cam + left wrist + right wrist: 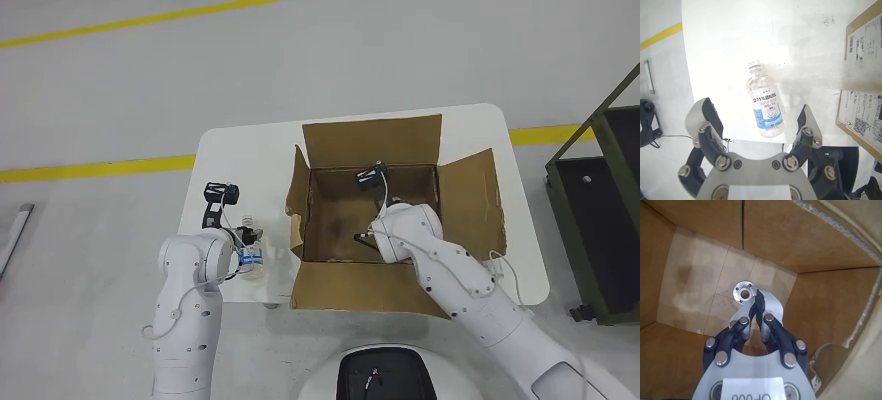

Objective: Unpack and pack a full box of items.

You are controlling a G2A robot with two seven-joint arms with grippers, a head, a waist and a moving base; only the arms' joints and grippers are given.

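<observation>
My left pincer (757,108) hangs with fingers spread wide over the clear plastic bottle (764,102), which lies on its side near the desk's (730,47) front edge, beside the cardboard box (470,200). My right pincer (755,302) sits down inside the box, pinched shut on nothing, with a round metal flange (743,294) just beyond its fingertips.
</observation>
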